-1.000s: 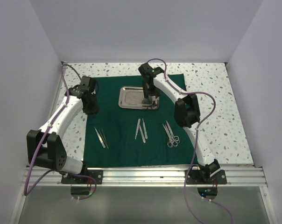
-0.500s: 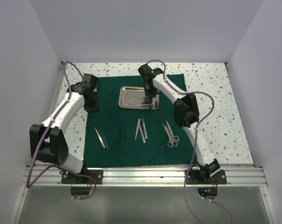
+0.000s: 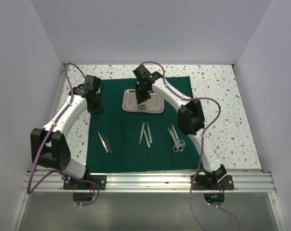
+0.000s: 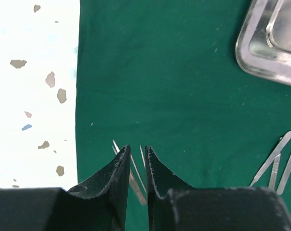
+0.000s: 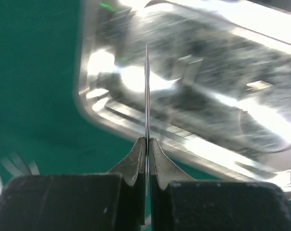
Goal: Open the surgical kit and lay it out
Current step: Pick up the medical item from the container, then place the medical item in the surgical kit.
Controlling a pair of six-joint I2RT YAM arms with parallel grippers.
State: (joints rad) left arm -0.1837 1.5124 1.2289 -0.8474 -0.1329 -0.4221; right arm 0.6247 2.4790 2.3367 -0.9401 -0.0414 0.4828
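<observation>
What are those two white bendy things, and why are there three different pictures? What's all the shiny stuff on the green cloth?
Those are two white robot arms, bolted to a speckled table. One picture looks down from a camera above them. The other two come from little cameras on each arm's wrist, so you see the black fingers up close.

A dark green cloth lies on the table. On it are a shiny steel tray and slim silver tools, like tweezers and scissors.

The right pincer is squeezed shut on a thin silver instrument, holding it over the tray. The left pincer is slightly open and holds nothing.
</observation>
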